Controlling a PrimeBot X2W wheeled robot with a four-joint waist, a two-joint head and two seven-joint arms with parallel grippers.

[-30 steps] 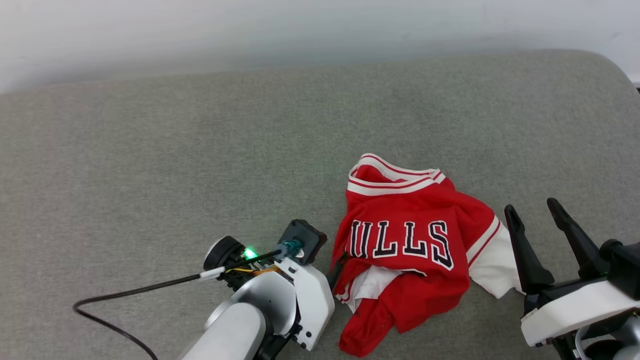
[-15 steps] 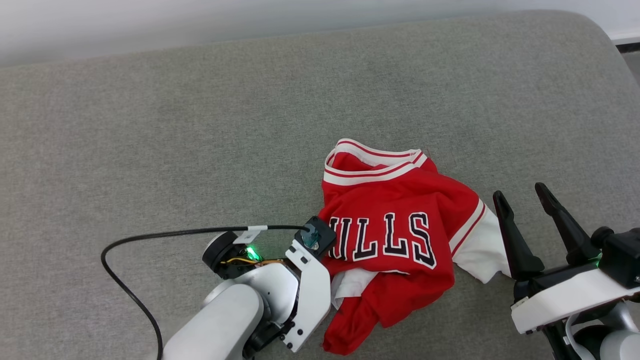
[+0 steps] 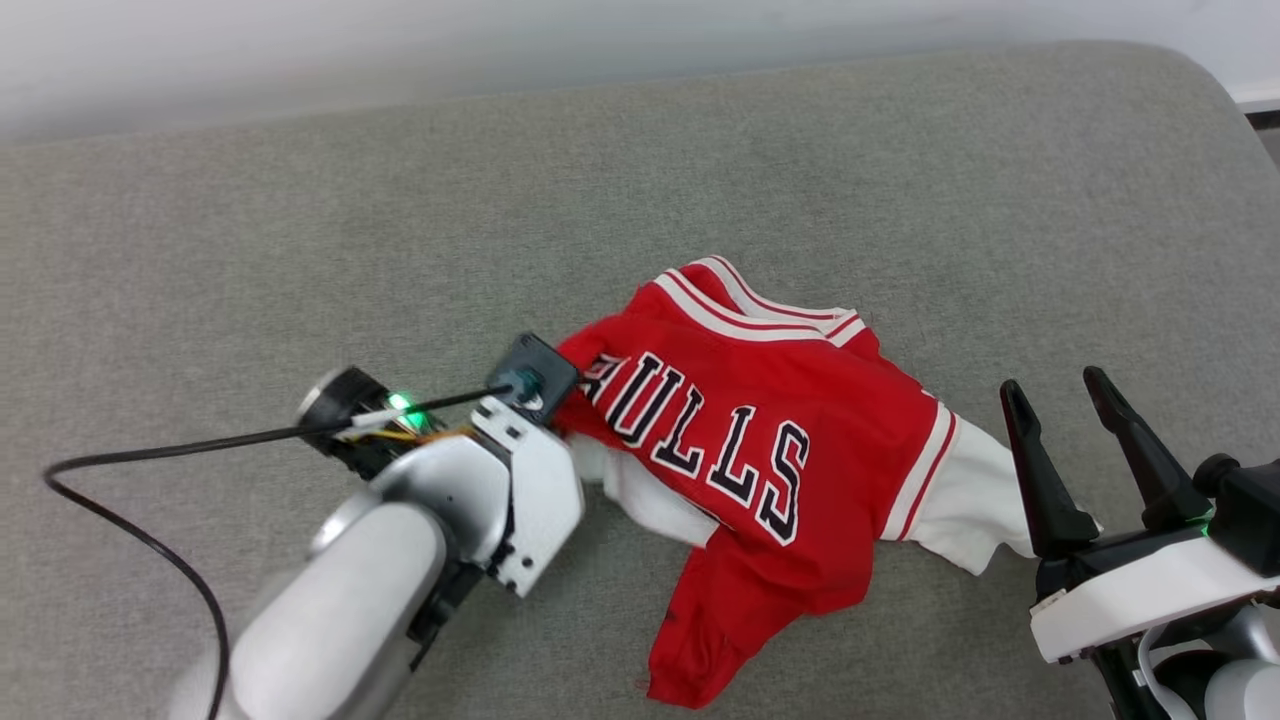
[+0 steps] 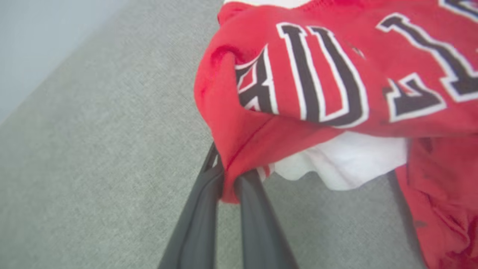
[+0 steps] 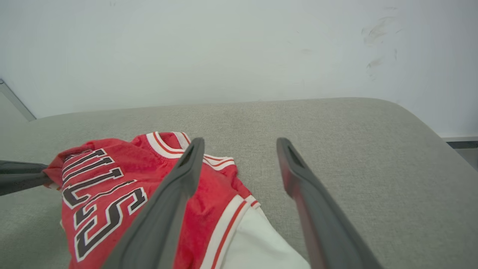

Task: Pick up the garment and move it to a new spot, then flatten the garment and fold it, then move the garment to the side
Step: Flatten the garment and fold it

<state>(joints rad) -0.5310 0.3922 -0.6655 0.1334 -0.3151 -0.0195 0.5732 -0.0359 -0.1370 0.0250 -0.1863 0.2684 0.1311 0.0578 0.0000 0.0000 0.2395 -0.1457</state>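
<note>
The left claw (image 4: 229, 179) has just closed on the garment (image 3: 760, 420) at its edge and drags it toward 9 o'clock across the cushion (image 3: 400, 200). Spreading is under way. The right claw (image 3: 1052, 382) stays open at 3 o'clock.

Crumpled garment (image 3: 760, 440): red "BULLS" jersey, white sleeves, striped collar; lettering up, on grey cushion (image 3: 300, 200).

A red garment (image 3: 850, 420) is displaying black, white-outlined "BULLS" lettering (image 3: 700, 440), a red-and-white striped neck trim (image 3: 745, 300) and a white sleeve (image 3: 975, 500) with a red-and-white striped band, against a flecked grey-green fabric surface (image 3: 400, 230) and a pale grey wall (image 5: 224, 48). The right gripper (image 3: 1050, 385) and left gripper (image 4: 229, 179) are showing charcoal grey, beside a silver-white forearm (image 3: 340, 600), a black cable (image 3: 130, 460) and a glowing green light (image 3: 400, 402).
</note>
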